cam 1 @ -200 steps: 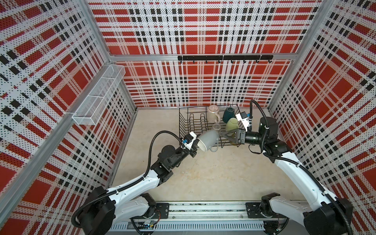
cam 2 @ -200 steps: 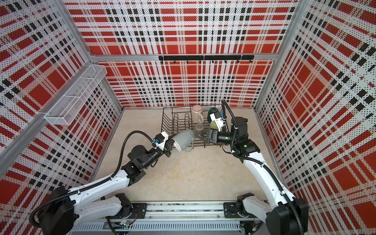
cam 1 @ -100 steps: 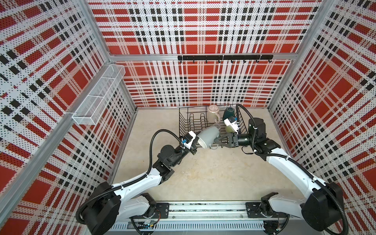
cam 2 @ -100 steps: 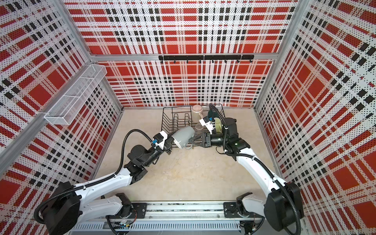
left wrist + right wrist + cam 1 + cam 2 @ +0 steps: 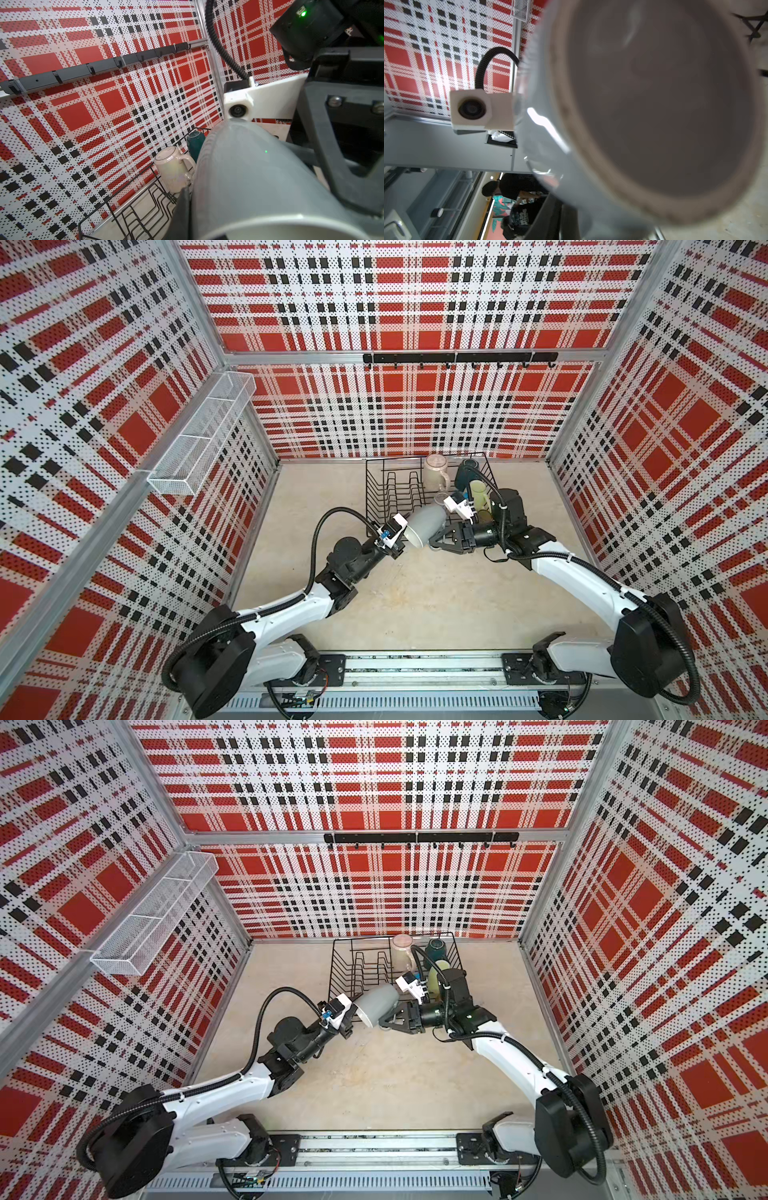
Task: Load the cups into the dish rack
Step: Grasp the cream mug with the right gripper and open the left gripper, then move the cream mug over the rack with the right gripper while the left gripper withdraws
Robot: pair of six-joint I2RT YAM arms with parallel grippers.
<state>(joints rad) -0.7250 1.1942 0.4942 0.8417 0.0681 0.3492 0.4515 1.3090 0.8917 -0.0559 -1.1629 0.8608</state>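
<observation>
Air surrounds the grey mug (image 5: 424,524), which hangs tilted above the front edge of the dish rack (image 5: 368,472), off the table (image 5: 415,605). Its base points toward the rack and its open rim points forward and left. The left gripper (image 5: 402,540) is clenched on that rim, and a dark finger (image 5: 182,212) lies along the outer wall. The right gripper (image 5: 438,537) meets the mug from the opposite side, low by the base, with a finger (image 5: 324,162) laid against the mug's wall. Whether it truly grips I cannot tell. In the right wrist view the mug's blurred base fills nearly everything.

Just behind the mug stand the rack's upright loops (image 5: 399,489). In the rack's right half, close together, are the pink mug (image 5: 434,477), the teal mug (image 5: 465,475) and the green mug (image 5: 478,495); the right arm's wrist crowds that corner. In front, between the two arms, lies a broad stretch of table. The rack's back edge stands close to the rear wall.
</observation>
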